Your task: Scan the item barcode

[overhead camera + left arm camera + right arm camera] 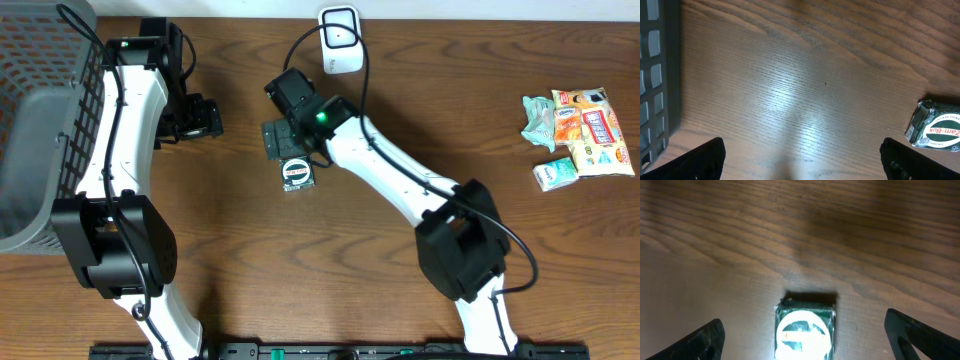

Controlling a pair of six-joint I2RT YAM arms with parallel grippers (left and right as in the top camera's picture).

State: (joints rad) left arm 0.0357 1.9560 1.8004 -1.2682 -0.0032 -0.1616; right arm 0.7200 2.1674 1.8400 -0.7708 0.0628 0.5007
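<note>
1. Right gripper [803, 321] is spread wide over the table [400, 60], one dark finger [707, 340] at each lower corner of its wrist view, and it has hold of nothing.
2. There's the item: a small green packet [805, 332] lying flat on the wood, squarely in the gap between those fingers and touching neither.
3. From overhead, the packet [296, 172] sits just beside the right gripper [278, 138], near the middle of the table, on the side toward the arm bases.
4. Label is face up: a white oval on green, and the left wrist camera catches the packet [935, 131] at its right edge with red "Zam-Buk" lettering.
5. Left gripper [800, 147] is wide open too, holding nothing, only bare wood grain between its fingers.
6. Overhead puts the left gripper [200, 120] well to the left of the packet, close to the grey mesh basket [40, 120] at the table's left edge.
7. A white scanner [340, 40] stands at the far edge, beyond the right arm; the packet is apart from it.
8. Over at the far right, a cluster of snack packets [585, 130] lies well apart from both arms.
</note>
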